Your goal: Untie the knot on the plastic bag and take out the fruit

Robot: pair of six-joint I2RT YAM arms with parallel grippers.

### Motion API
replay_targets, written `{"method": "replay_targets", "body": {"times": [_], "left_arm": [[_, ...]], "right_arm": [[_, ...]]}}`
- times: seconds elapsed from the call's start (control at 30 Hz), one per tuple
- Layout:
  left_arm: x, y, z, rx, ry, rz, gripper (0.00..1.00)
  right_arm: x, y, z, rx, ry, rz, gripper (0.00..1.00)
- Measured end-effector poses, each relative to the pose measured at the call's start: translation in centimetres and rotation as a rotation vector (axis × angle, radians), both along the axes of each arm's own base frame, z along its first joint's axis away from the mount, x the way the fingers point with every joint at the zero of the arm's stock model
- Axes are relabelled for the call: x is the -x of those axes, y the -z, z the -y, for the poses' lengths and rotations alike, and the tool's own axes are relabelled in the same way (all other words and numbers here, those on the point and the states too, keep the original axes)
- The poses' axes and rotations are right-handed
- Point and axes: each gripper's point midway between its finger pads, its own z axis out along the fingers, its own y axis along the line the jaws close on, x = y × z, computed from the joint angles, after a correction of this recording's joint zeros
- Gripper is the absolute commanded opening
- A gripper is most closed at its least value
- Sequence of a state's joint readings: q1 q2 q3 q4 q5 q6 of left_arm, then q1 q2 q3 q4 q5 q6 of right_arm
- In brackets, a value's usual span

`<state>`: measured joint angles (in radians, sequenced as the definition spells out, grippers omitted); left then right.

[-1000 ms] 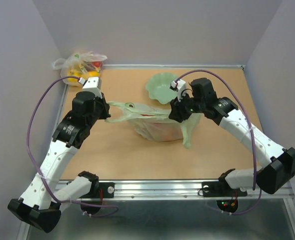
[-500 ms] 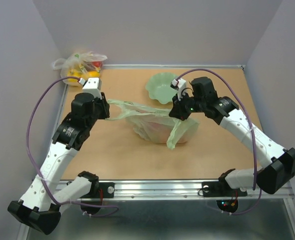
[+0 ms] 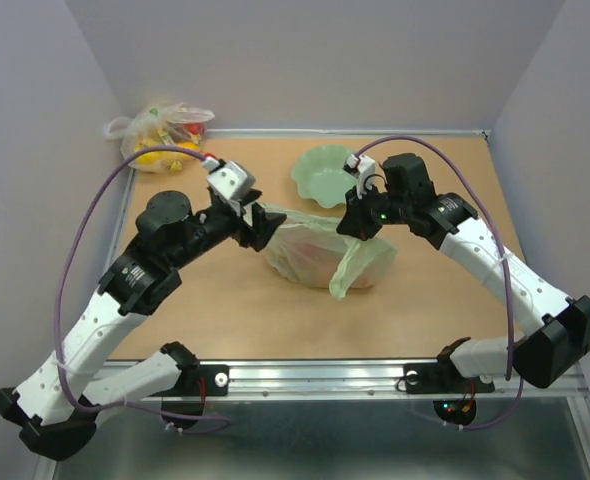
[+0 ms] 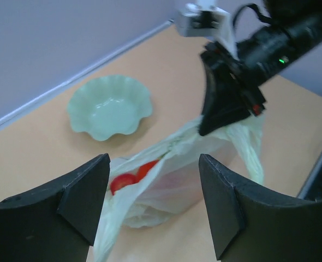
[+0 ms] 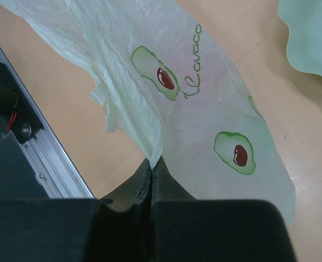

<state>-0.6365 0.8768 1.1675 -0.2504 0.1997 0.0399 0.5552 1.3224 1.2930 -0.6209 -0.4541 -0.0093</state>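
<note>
Left arm reaches toward the bench centre, left gripper [image 4: 153,166] fingers spread wide; right gripper [image 5: 151,165] pinches the plastic bag [image 5: 204,103].

You can read only one thing: green cursive lettering [image 5: 194,57] on the plastic bag [image 5: 204,114], roughly "Lavaco", its first letter uncertain, printed between the avocado pictures [image 5: 156,78]

walls [image 3: 305,60]: plain lilac-grey | table [image 3: 245,310]: tan wood top (metal rail [image 3: 315,375] along near edge) | light: even

Left pincer [image 4: 154,166] spread; red fruit [image 4: 131,177] inside plastic bag [image 4: 204,183].
</note>
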Motion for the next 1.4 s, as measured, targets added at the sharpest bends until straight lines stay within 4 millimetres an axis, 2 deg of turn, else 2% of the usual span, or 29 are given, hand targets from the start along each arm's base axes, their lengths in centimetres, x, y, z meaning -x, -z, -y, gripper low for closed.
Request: {"method": "replay_targets", "body": {"times": [0.07,0.13,0.2,0.27,0.3,0.4,0.73,0.87,0.93,1.17,1.23,1.33,1.4], "left_arm": [[1.3,1.1,2.7,-0.061,0.106,0.009,0.77],[1.7,2.2,4.6,-0.126,0.171,0.021,0.78],[1.5,3.5,5.8,-0.193,0.198,0.031,0.78],[0.6,6.2,6.8,-0.302,0.213,0.023,0.78],[0.3,7.4,7.1,-0.355,0.222,0.025,0.78],[-0.3,9.3,7.3,-0.445,0.237,0.045,0.78],[-1.0,13.8,6.5,-0.569,0.244,0.087,0.81],[-1.8,14.8,6.3,-0.577,0.207,0.115,0.81],[-2.3,14.7,6.2,-0.575,0.179,0.134,0.82],[-3.0,10.9,6.1,-0.497,0.121,0.242,0.82],[-3.0,10.6,6.1,-0.49,0.118,0.255,0.81],[-3.0,11.4,6.8,-0.499,0.148,0.239,0.77],[-2.8,12.7,7.4,-0.515,0.187,0.211,0.75]], "right_arm": [[0.0,0.0,0.0,-0.006,0.008,-0.01,0.0],[0.1,-0.1,-0.1,-0.01,0.015,-0.018,0.01],[0.1,-0.1,-0.1,-0.014,0.019,-0.023,0.0],[0.2,-0.1,-0.1,-0.018,0.022,-0.03,0.0],[0.2,-0.2,-0.1,-0.021,0.024,-0.033,0.0],[0.3,-0.3,-0.2,-0.029,0.027,-0.041,0.0],[0.8,-1.0,-0.3,-0.051,0.015,-0.041,0.0],[1.2,-1.1,-0.5,-0.064,-0.007,-0.049,0.0],[1.3,-1.2,-0.6,-0.068,-0.015,-0.051,0.0],[1.5,-1.2,-0.7,-0.072,-0.028,-0.051,0.0],[1.5,-1.2,-0.7,-0.072,-0.031,-0.049,0.0],[1.5,-1.2,-0.7,-0.072,-0.033,-0.048,0.0],[1.5,-1.2,-0.7,-0.071,-0.033,-0.046,0.0]]}}
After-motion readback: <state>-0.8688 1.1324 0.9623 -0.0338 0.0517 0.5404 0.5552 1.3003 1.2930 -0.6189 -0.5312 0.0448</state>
